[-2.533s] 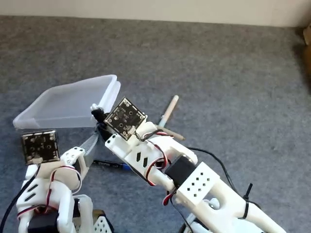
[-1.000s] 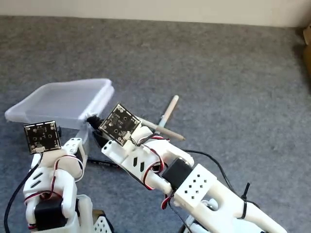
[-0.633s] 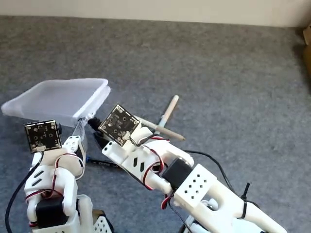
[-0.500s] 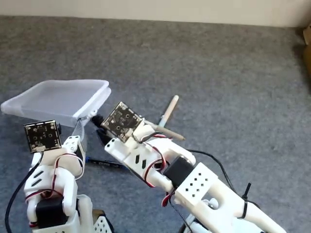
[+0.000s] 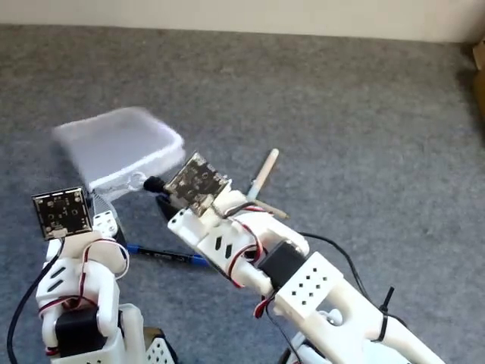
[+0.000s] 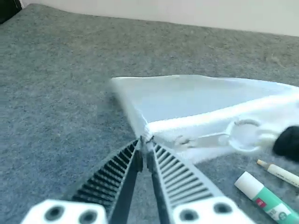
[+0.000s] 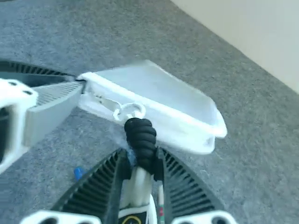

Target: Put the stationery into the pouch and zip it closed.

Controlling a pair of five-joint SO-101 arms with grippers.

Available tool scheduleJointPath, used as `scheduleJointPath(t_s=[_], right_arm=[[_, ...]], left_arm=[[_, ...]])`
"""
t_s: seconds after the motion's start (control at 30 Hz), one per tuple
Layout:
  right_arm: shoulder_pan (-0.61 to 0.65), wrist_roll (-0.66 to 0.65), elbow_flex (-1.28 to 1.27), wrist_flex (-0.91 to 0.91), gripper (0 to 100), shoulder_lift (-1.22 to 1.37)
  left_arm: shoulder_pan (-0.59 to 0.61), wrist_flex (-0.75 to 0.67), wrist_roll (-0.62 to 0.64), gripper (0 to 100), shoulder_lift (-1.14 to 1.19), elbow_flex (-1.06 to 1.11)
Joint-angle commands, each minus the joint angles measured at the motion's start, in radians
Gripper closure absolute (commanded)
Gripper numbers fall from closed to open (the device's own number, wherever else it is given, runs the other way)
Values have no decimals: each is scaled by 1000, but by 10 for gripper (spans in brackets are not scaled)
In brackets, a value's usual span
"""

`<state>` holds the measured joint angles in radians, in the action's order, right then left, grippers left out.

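Grey carpet (image 5: 364, 114) beneath pouch (image 5: 121, 144), zipper edge running sideways from left pincer (image 6: 144, 149).

Soft, even light falls over the grey carpet (image 5: 341, 98); the translucent pouch (image 5: 121, 144) glows pale, and shadows are faint.

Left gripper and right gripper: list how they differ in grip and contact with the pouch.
The left gripper is shut on a corner of the pouch; the right gripper is shut on the pouch's black zip pull. The left gripper touches the pouch directly; the right gripper meets it through the pull, which is fastened to the zip ring. Both are at its zip edge.
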<state>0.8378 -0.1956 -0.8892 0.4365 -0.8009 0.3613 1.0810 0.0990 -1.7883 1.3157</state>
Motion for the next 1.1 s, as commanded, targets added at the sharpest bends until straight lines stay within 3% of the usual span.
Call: scheduleJointPath(t_s=[0.0,0.2,0.57,0.93,1.07], right_arm=[[-68,3,16,-2,994,-22],[-105,-112,4,2,994,-21],[-200,-203,2,2,994,-22],[-251,-207,2,5,994,-31],[-217,-203,4,101,994,-33]], left_arm=[[31,-20,0,992,21,-12],[31,-20,2,994,21,-12],[81,-25,6,994,21,-12],[87,-23,6,994,21,-12],[85,-20,3,993,21,-10]])
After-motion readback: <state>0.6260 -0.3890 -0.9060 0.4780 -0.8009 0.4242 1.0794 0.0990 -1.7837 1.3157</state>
